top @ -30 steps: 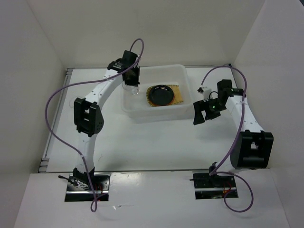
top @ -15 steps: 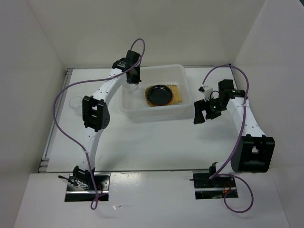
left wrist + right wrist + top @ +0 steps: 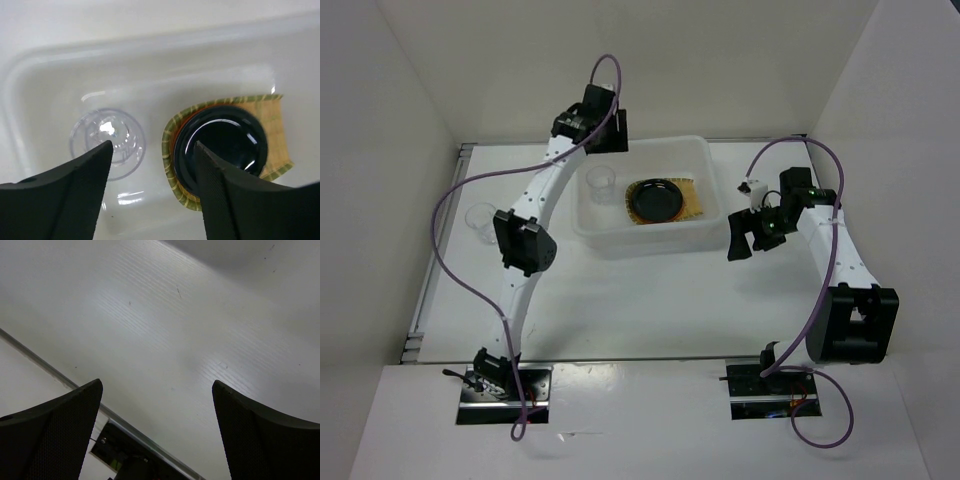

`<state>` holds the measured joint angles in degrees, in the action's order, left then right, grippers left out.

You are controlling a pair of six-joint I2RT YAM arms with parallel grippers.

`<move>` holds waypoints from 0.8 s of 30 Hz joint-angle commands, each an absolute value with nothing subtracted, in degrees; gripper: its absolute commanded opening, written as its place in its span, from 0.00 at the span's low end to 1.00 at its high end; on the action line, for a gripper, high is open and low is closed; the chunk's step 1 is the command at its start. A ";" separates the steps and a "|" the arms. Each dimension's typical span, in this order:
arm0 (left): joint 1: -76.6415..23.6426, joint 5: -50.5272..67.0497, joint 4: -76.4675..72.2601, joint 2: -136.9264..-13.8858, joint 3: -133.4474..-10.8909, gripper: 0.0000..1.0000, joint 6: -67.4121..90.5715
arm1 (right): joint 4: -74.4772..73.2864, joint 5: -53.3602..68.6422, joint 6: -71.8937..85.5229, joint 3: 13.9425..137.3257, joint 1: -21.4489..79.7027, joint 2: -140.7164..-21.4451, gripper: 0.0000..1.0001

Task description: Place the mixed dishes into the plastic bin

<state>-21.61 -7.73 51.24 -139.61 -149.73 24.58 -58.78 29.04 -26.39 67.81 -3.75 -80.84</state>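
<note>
Clear cup (image 3: pixel 112 129) beside black plate (image 3: pixel 220 145) under wide left tool (image 3: pixel 152 150), overhead alone shows spare cup (image 3: pixel 480 220), right tool (image 3: pixel 156 385) wide.

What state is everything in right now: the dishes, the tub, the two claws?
plastic bin: upright, holding dishes.
bamboo tray: flat in the bin, under plates.
orange plate: on the tray, only its edge showing.
black plate: on top.
glass cup in the bin: standing, free.
outer glass cup: standing left of the bin.
left gripper: open, empty, over the bin.
right gripper: open, empty.
</note>
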 commanded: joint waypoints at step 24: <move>10.28 -8.53 46.24 -107.67 -102.31 0.82 20.92 | -56.78 28.83 -25.84 67.32 -3.52 -81.30 0.94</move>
